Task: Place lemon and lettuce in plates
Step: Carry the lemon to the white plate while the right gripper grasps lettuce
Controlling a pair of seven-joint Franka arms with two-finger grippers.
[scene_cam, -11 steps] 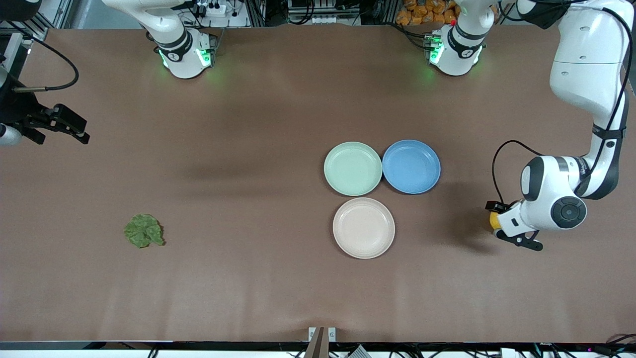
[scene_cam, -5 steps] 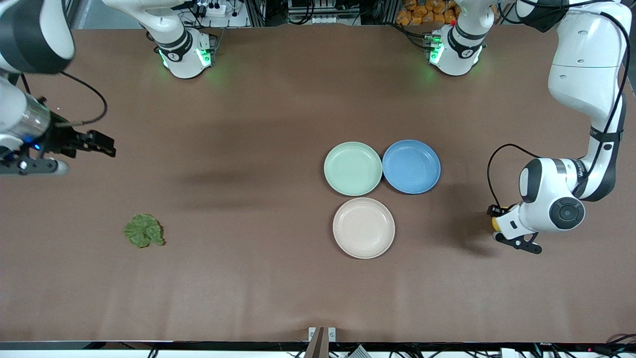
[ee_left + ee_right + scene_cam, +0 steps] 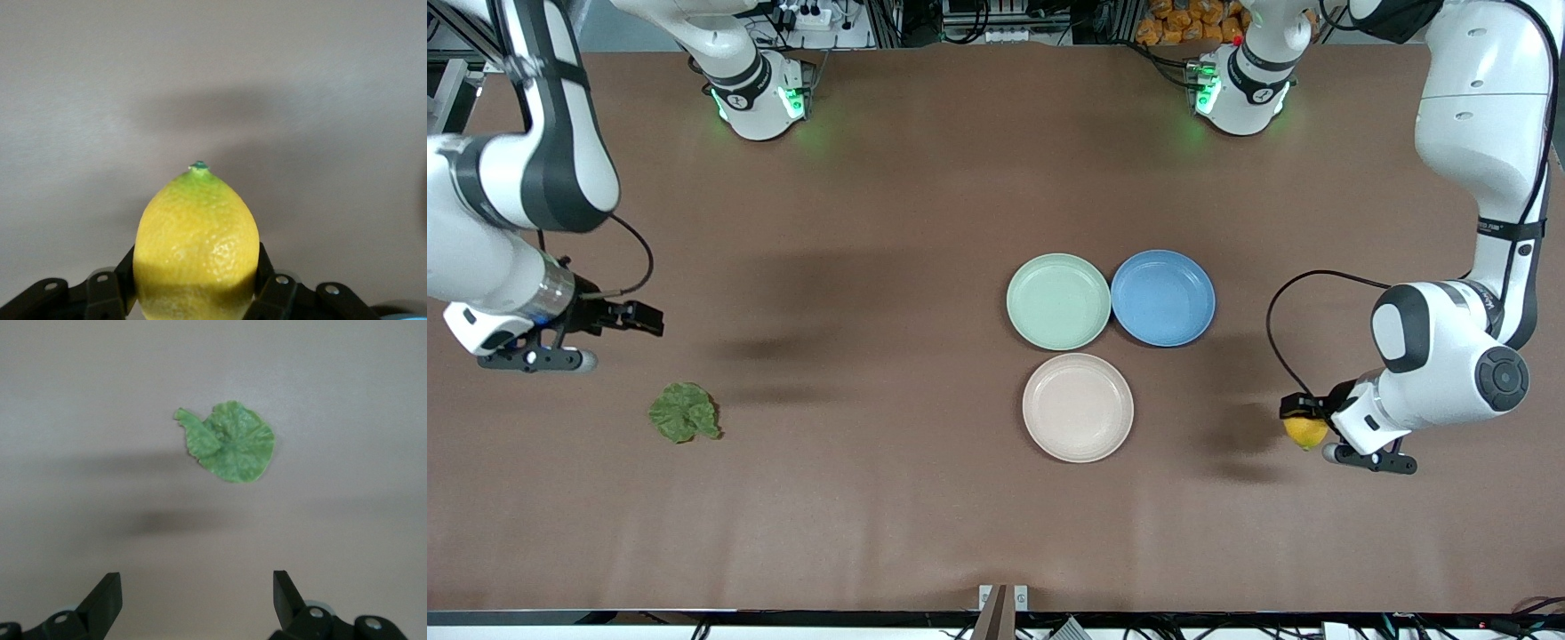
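Count: one lemon (image 3: 196, 247), one lettuce (image 3: 685, 412), three plates — mint plate (image 3: 1058, 301), cream plate (image 3: 1078, 408), blue plate (image 3: 1163, 298).

Left gripper (image 3: 1303, 420) over bare worktop (image 3: 889, 498), jaws clamped on the lemon.

Right gripper (image 3: 195, 600) jaws apart; the lettuce lies flat on the worktop, ahead of the jaws — not touching.

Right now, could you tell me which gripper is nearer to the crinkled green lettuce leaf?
Right. The right gripper hangs open beside the crinkled green lettuce leaf; the left gripper, holding the lemon, is past the plates.

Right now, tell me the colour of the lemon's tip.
Green, on the yellow lemon; the left wrist view shows it best.
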